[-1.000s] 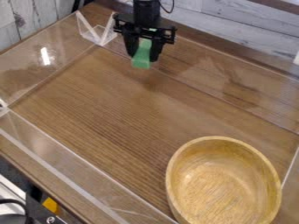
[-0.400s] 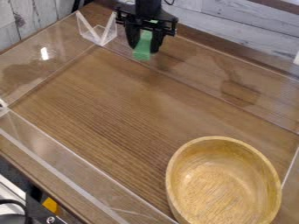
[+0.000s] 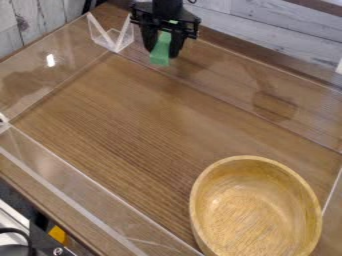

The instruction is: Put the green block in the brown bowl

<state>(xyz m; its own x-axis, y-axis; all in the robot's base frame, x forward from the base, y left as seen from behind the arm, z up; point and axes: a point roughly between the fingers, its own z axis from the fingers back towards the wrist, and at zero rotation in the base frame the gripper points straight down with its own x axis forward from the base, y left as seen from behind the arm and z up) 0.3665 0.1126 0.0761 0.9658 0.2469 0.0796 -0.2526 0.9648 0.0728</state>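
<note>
Where the far left of the brown wooden table [image 3: 127, 130] meets the wall, a clear, angular plastic-looking piece [image 3: 112, 32] stands near the black robot gripper [image 3: 162, 46]; just right of it, at the far side of the table, the small bright green rectangular block [image 3: 160, 49] sits upright at the fingers, which appear clamped on it, though whether it is off the wood I cannot tell; well apart, at the near right, the large round light tan wooden bowl [image 3: 255, 208] shows a bare inside. The grasp looks done, as I judge it; the carry across to the bowl, the lowering and the release are left, so the task seems roughly at its midpoint.
</note>
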